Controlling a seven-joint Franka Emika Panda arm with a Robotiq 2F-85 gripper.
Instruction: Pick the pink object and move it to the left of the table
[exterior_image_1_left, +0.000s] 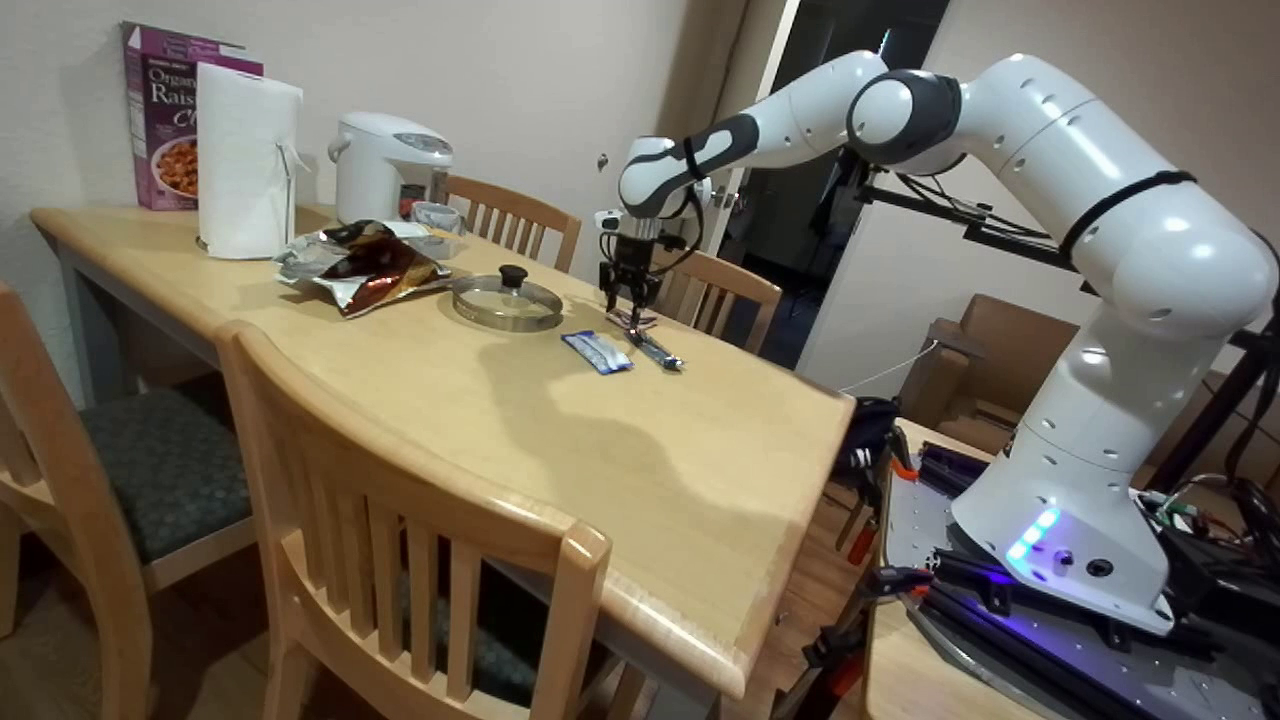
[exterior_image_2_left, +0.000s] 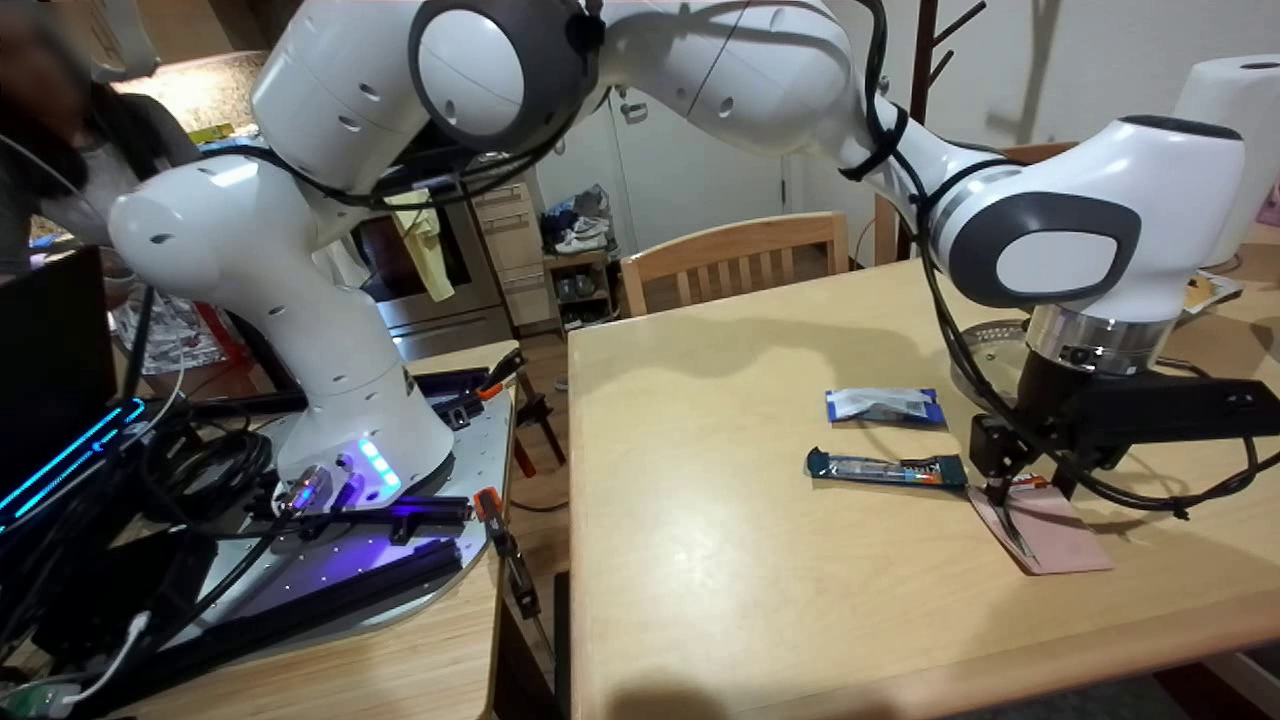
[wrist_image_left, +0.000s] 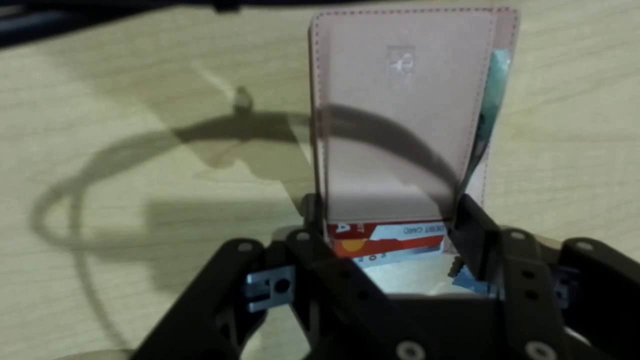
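Observation:
The pink object is a flat pink card wallet (exterior_image_2_left: 1065, 535) lying on the light-wood table (exterior_image_2_left: 700, 450). In the wrist view the wallet (wrist_image_left: 400, 150) has a red and white card showing at its near end and a green strip bowing out on its right side. My gripper (wrist_image_left: 388, 202) points down with one finger against each long side of the wallet's near end, squeezing the top panel narrower there. In both exterior views the gripper (exterior_image_2_left: 1030, 488) (exterior_image_1_left: 626, 312) is at table height over the wallet. In an exterior view the wallet (exterior_image_1_left: 648, 320) is mostly hidden behind the fingers.
A dark-wrapped bar (exterior_image_2_left: 885, 470) lies close beside the gripper, and a blue and white packet (exterior_image_2_left: 885, 405) lies beyond it. A round lid (exterior_image_1_left: 490, 315), foil bag (exterior_image_1_left: 365, 265), paper towel roll (exterior_image_1_left: 245, 165), water boiler (exterior_image_1_left: 385, 165) and magenta cereal box (exterior_image_1_left: 165, 120) stand farther along.

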